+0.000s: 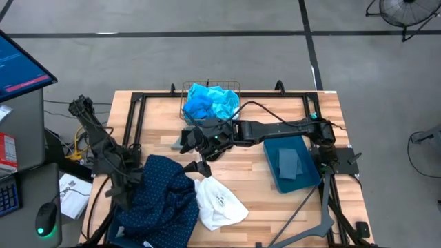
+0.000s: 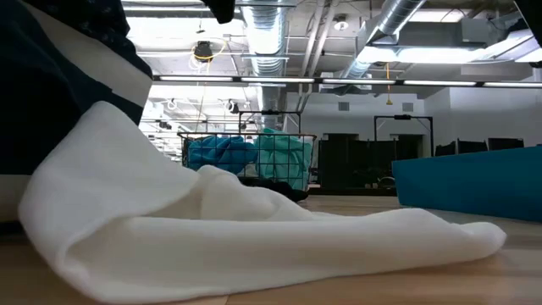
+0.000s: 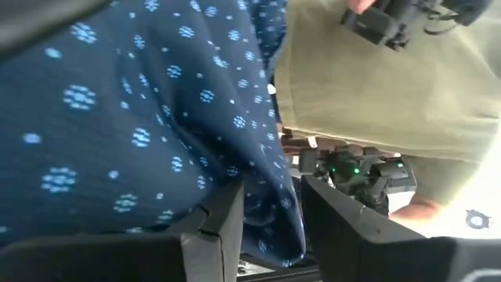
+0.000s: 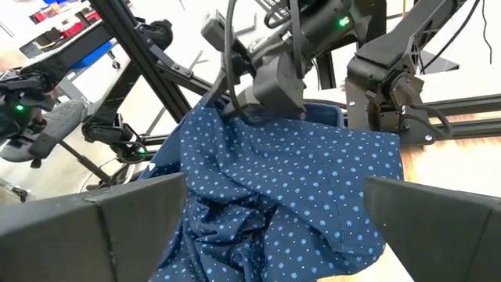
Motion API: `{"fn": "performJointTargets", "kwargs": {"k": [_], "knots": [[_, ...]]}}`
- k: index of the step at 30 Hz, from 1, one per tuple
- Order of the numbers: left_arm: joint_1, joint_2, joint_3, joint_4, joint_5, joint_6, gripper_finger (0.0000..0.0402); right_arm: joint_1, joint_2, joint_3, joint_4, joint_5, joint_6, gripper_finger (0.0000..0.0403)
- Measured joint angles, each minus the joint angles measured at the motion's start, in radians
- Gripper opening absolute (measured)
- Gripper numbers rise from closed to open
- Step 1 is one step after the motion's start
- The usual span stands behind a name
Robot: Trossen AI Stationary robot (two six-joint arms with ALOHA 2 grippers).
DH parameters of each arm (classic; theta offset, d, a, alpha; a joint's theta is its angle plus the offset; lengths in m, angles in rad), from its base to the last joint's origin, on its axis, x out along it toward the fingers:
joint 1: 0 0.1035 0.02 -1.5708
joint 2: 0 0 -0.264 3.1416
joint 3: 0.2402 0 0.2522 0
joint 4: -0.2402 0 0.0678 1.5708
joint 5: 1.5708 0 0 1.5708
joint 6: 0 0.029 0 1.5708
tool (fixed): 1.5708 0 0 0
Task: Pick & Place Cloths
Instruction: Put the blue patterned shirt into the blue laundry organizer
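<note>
Clearly the left end effector is closing over the navy dotted cloth; that thin pinch could slip, while the right end effector hovers spread apart.

Bright overhead light; low view's near white cloth blurred

Wooden table, navy dotted cloth, white cloth, teal bin, wire basket
</note>
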Motion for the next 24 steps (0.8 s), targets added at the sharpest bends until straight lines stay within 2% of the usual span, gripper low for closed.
{"fn": "performJointTargets", "kwargs": {"k": [6,13,19,22,24], "knots": [[0.011,-0.018,-0.003,-0.051,0.017,0.009,0.0099,-0.001,0.0,0.0,0.0,0.0,0.0,0.0379],[0.078,-0.129,-0.003,-0.059,0.03,-0.003,0.0063,-0.001,0.0,0.0,-0.001,0.005,-0.017,0.0379],[0.148,-0.231,0.066,-0.049,0.012,0.025,0.003,-0.002,0.016,0.001,-0.004,0.107,-0.044,0.0379],[0.188,-0.272,0.112,-0.044,-0.077,0.103,0.0018,-0.012,0.034,0.002,0.01,0.161,-0.045,0.0379],[0.211,-0.292,0.131,0.011,-0.215,0.181,0.0013,-0.017,0.049,0.001,0.008,0.16,-0.022,0.0379]]}}
